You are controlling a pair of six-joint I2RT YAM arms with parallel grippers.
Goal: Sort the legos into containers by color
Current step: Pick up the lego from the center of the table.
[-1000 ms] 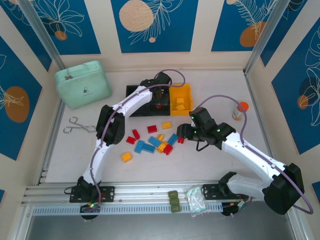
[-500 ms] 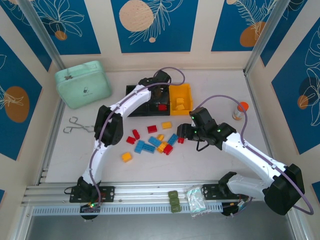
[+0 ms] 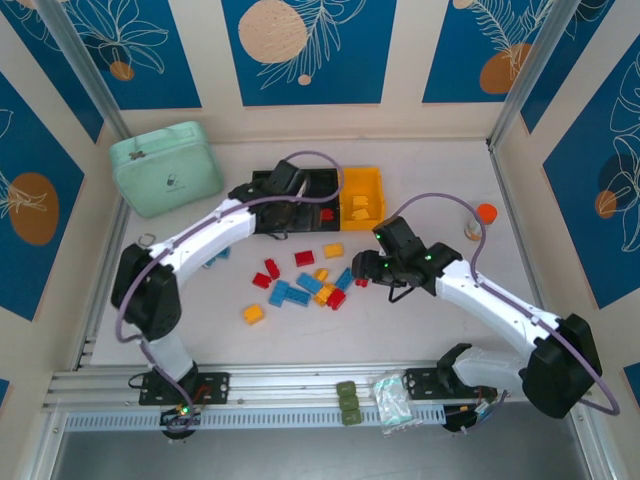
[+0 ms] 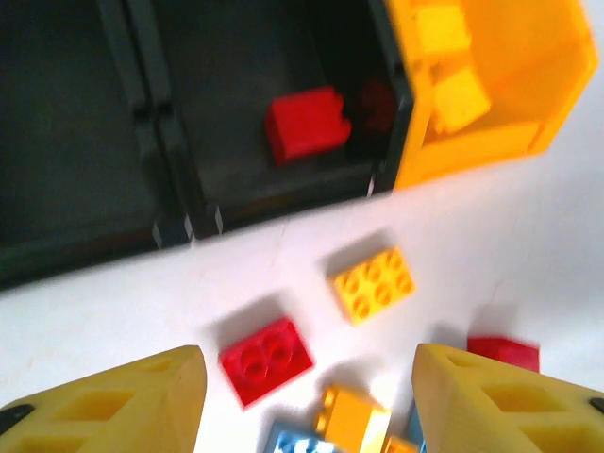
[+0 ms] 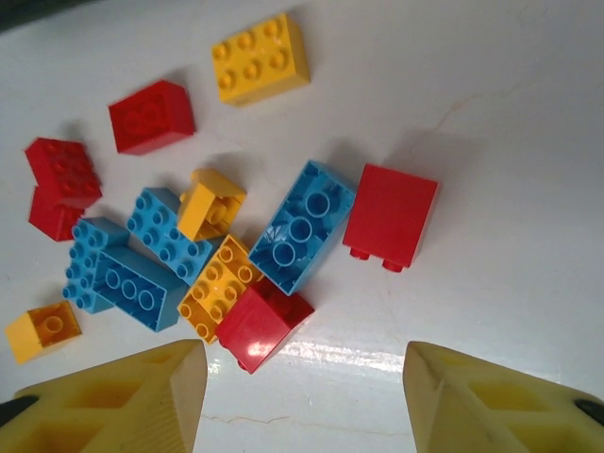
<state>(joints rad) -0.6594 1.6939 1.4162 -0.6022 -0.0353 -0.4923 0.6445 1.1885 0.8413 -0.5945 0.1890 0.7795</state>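
Above the table just in front of the containers (image 3: 262, 182), the left gripper (image 4: 304, 366) hangs with its jaws about half spread and nothing between them (bare tabletop and loose bricks show through the gap). Beyond its yellow fingers (image 4: 123, 396), the middle black bin (image 4: 236, 151) holds one red brick (image 4: 304, 123), and the yellow bin (image 4: 528, 66) beside it holds a few yellow bricks (image 4: 455, 92).

Most of the legos (image 3: 300, 280) lie loose on the table on the near side of the bins, with red, light blue and yellow-orange mixed together.

Over the right end of that heap the right gripper (image 5: 302, 363) hovers, spread to much the same width and gripping nothing; no brick sits between its fingers. Under it a red block (image 5: 390, 217) lies just beside a long light blue brick (image 5: 302, 226), which leans against a cluster of orange, red and blue ones.
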